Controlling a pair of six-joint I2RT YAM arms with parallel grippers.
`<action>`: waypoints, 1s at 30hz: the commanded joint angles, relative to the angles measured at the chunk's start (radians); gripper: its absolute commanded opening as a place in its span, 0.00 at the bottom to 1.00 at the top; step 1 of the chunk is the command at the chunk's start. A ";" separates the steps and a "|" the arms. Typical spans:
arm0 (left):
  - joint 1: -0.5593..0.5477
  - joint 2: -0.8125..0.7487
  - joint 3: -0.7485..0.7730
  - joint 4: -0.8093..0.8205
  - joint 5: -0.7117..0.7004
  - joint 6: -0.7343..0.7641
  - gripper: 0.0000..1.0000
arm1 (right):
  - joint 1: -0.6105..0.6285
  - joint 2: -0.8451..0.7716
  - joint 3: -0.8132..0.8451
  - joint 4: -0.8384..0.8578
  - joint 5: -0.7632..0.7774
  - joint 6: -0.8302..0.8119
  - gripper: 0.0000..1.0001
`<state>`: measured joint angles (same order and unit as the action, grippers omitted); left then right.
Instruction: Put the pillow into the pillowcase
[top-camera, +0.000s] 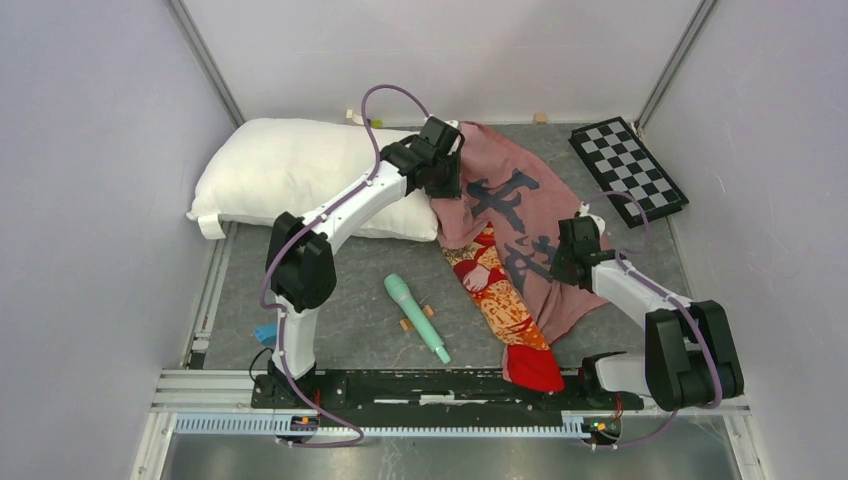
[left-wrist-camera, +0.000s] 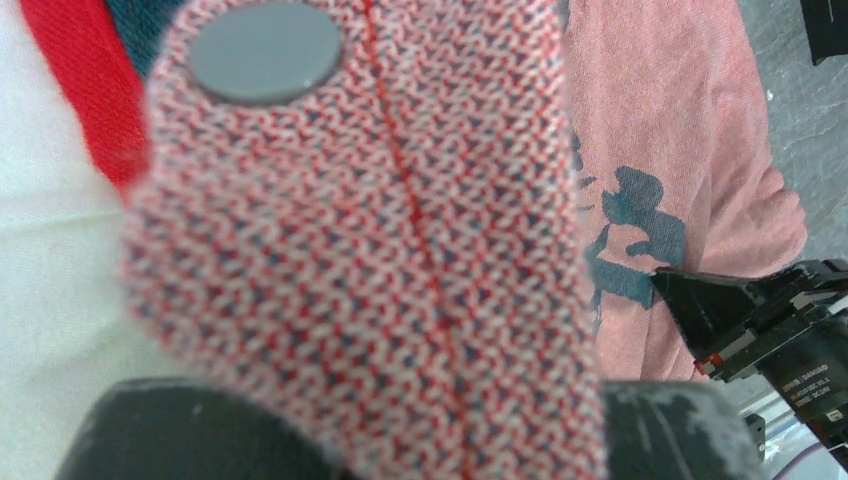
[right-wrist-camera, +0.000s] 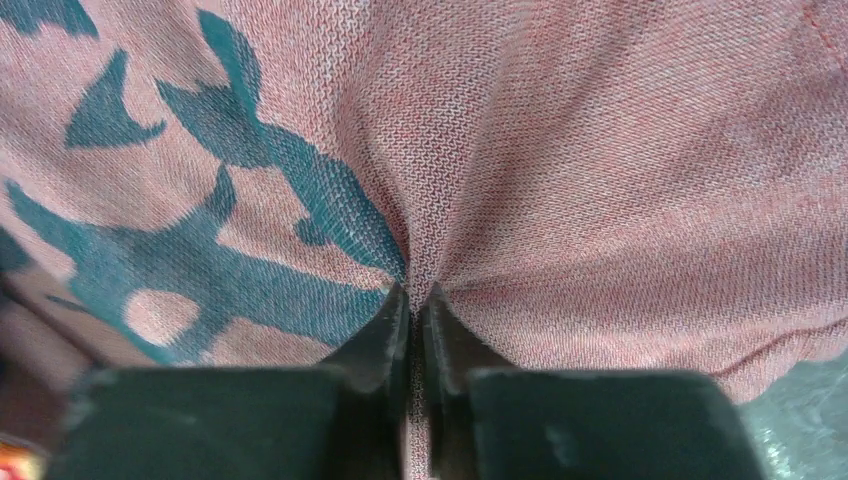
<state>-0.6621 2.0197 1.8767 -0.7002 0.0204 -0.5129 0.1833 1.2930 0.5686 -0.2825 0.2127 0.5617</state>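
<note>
With the left gripper (left-wrist-camera: 440, 420) and right gripper (right-wrist-camera: 415, 300) both clamped on pillowcase (right-wrist-camera: 600, 150) fabric, we are advising lifting one layer only, opening toward the pillow (top-camera: 290, 170) at their left.

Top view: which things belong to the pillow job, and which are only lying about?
Job: pillow, pillowcase.
Lying about: checkerboard, green toy, small blue thing.
</note>
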 joint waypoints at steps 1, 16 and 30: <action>0.009 -0.035 -0.020 0.031 0.032 -0.013 0.02 | 0.001 0.023 0.126 -0.090 0.139 -0.010 0.00; -0.303 -0.131 -0.267 0.151 0.066 -0.156 0.02 | -0.314 0.315 1.013 -0.650 0.527 -0.320 0.12; -0.281 -0.319 -0.165 -0.004 -0.100 -0.094 0.98 | -0.068 0.161 0.886 -0.393 0.017 -0.297 0.87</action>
<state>-0.9825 1.8812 1.6241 -0.6590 0.0254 -0.6312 0.0330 1.5585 1.5124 -0.8230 0.4587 0.2390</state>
